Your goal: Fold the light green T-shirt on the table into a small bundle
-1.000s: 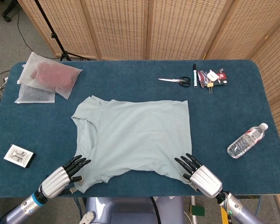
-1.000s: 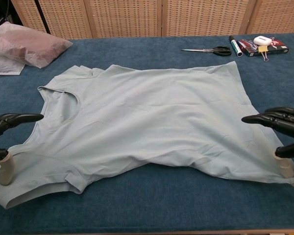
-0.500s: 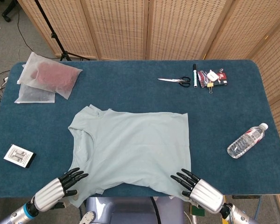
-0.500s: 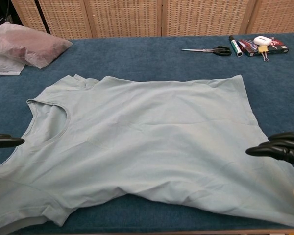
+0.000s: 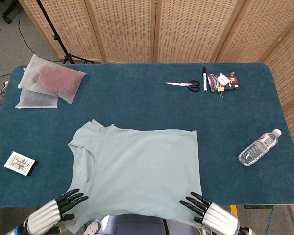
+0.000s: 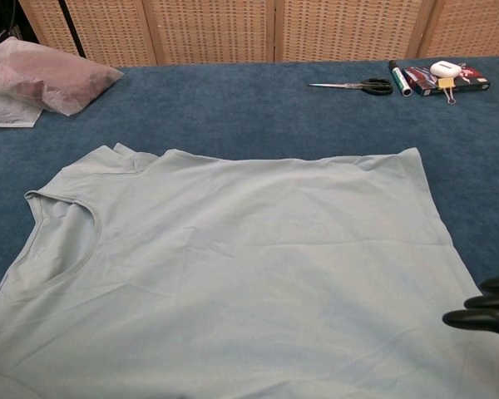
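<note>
We are pulling the T-shirt [image 5: 139, 171] toward us, flatter now. Our left hand [image 5: 59, 209] and right hand [image 5: 206, 211] are pinching its near edge, ready for folding.

we see the light green t-shirt [image 5: 137, 171] lying flat and unfolded on the near half of the table, neckline toward the left, hem toward the right. its near edge hangs over the table's front edge. faint creases cross the fabric.

Both hands dragged the T-shirt [image 5: 139, 169] over the table's near edge.
</note>
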You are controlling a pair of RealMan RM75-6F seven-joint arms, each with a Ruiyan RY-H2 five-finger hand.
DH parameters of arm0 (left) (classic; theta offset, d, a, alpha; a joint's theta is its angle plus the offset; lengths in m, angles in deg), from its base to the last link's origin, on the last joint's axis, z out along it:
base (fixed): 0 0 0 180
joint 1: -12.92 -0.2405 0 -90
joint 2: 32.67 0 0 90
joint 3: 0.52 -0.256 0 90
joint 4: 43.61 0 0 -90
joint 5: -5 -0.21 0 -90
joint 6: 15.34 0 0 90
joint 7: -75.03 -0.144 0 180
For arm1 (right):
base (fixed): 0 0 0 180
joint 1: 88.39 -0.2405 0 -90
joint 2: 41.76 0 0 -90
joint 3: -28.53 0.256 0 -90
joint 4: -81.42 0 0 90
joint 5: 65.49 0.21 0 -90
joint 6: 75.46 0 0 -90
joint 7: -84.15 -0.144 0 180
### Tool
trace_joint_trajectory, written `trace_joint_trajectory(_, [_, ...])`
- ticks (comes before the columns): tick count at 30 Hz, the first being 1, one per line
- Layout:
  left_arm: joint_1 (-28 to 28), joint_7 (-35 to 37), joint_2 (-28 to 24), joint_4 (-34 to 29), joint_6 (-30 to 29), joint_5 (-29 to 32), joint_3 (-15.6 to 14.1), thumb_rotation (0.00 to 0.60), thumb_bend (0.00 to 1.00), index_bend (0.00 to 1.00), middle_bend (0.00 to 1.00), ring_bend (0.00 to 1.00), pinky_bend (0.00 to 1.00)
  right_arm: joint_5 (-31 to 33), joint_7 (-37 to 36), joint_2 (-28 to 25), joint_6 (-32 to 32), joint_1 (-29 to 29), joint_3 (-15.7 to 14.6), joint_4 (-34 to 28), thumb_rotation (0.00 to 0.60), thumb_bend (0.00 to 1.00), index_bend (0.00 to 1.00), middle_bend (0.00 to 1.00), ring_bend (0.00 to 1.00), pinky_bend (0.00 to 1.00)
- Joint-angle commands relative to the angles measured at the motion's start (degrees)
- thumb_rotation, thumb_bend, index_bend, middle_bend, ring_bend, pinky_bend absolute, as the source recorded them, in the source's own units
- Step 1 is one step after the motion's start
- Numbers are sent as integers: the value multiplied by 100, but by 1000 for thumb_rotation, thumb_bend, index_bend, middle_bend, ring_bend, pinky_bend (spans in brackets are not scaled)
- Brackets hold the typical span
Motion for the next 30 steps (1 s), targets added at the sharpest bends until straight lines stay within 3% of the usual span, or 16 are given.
trace_joint_trajectory(1, [-45, -5, -19, 25, -40, -52, -40, 600, 537, 744, 0, 0, 0, -47, -40, -26, 36, 39, -54, 21, 600, 493, 648, 32, 0, 27])
trace_joint_trajectory(9, [-148, -36, -70, 94, -129, -170, -109, 600, 537, 746, 0, 0, 0, -172, -121, -33, 156, 168, -168, 117, 600, 493, 649, 32, 0, 27])
trace_joint_trajectory(16, [-157, 45, -48, 55, -105, -101, -20, 600, 537, 746, 0, 0, 0, -72, -230, 17, 95, 179, -92, 185, 600, 493, 651, 32, 0, 27])
trace_joint_trajectory(22, [-81, 341, -56, -156, 102, 222, 207, 600, 537, 753, 0, 0, 0, 243, -591, -4, 63, 112, 102, 121, 600, 504, 652, 32, 0, 27])
trace_joint_trajectory(30, [239, 431, -398, -1169, 748, 774, 612, 600, 537, 757, 0, 0, 0, 901, -1199, -198, -78, -148, 582, -219, 600, 505, 652, 32, 0, 27])
